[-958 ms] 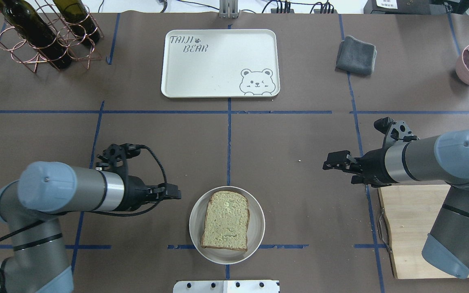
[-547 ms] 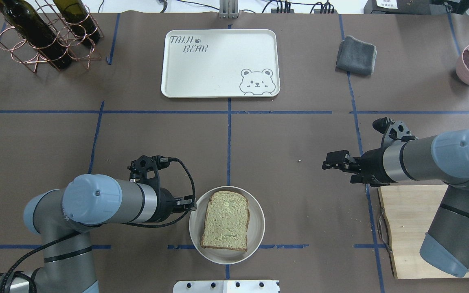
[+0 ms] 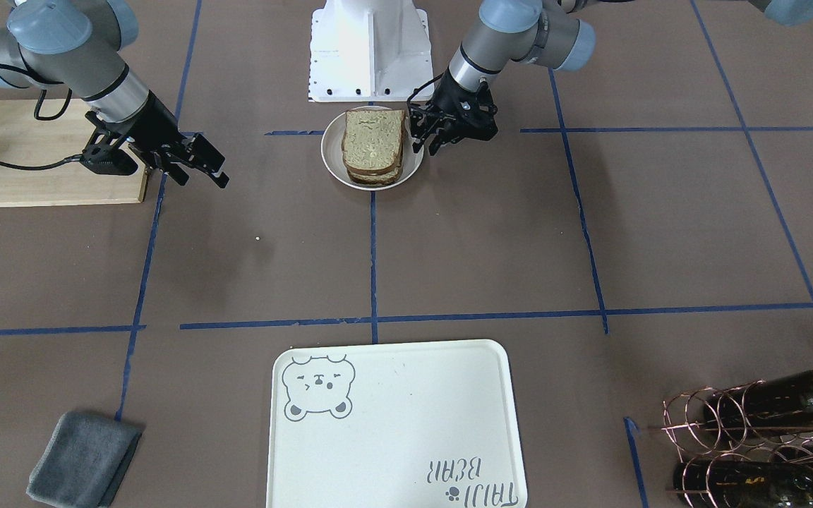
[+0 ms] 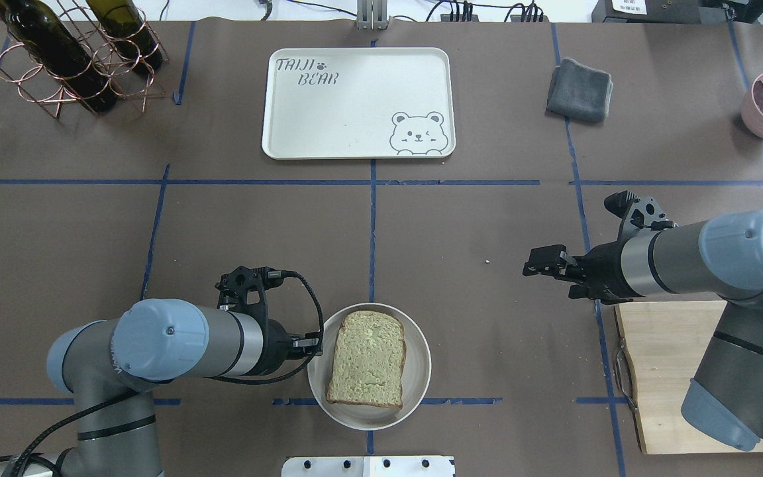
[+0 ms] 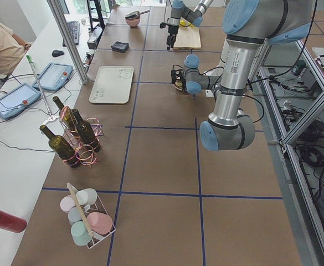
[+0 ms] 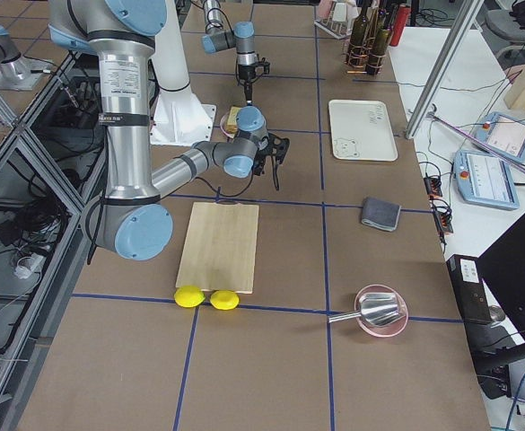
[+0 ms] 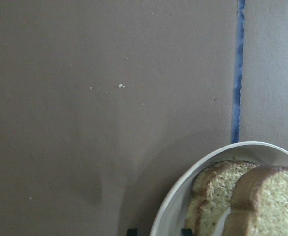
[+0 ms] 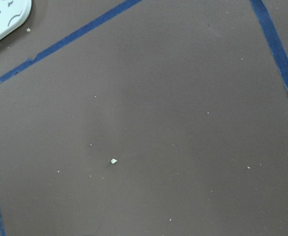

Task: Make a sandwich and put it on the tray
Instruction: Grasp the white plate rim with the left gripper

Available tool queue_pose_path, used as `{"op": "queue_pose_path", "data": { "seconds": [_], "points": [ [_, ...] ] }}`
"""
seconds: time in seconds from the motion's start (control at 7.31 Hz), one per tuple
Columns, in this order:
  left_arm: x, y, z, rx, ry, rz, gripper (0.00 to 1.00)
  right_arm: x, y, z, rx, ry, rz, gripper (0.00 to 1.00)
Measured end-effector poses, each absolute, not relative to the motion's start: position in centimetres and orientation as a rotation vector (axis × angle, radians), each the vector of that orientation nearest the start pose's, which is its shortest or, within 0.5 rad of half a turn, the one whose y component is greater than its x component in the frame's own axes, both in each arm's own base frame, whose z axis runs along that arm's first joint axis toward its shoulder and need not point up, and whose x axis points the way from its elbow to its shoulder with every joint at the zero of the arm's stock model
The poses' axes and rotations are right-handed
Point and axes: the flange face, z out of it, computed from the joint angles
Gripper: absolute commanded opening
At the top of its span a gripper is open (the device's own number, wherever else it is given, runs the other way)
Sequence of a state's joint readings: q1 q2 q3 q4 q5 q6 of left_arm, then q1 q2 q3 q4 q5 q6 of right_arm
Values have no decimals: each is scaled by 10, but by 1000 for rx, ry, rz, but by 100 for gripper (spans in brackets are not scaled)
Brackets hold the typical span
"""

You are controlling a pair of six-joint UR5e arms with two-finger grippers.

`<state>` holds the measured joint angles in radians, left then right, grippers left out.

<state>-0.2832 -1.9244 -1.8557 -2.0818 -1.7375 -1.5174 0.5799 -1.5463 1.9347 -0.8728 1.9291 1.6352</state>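
Tan-bread sandwich (image 4: 367, 358) sits on the round white plate (image 4: 418, 371) at lower centre of the overhead view, well apart from the tray (image 4: 355, 119) at upper centre. The left gripper (image 4: 314, 344), fingers slightly parted, straddles the plate's left rim. The right gripper (image 4: 539, 268), at right, is spread and holds nothing.

A pale tan bread sandwich (image 4: 368, 358) lies on a round white plate (image 4: 418, 372), the left gripper (image 4: 312, 344) at its left rim. A cream-white rectangular tray (image 4: 355, 119) sits at far centre.

One tray (image 4: 355, 106), one plate (image 4: 414, 391), one sandwich (image 4: 368, 358) (two bread slices (image 3: 373, 134)), one cutting board (image 4: 666, 371), two lemons (image 6: 190, 296), one grey cloth (image 4: 580, 89)
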Motion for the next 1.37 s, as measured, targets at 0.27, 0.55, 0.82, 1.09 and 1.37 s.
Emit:
{"op": "queue_pose_path", "data": {
  "seconds": [0.27, 0.55, 0.82, 1.09, 1.37],
  "points": [
    [544, -271, 281, 35, 1144, -97, 39, -366, -357, 394, -41, -1127, 379, 100],
    [548, -267, 285, 29, 1137, -91, 37, -367, -357, 394, -43, -1127, 377, 100],
    [553, -265, 287, 23, 1132, -86, 35, -367, -357, 394, -44, -1127, 377, 100],
    [558, -260, 288, 17, 1127, -78, 31, -367, -357, 394, -44, -1128, 377, 100],
    [562, -256, 290, 12, 1123, -72, 21, -367, -357, 394, -44, -1129, 377, 100]
  ]
}}
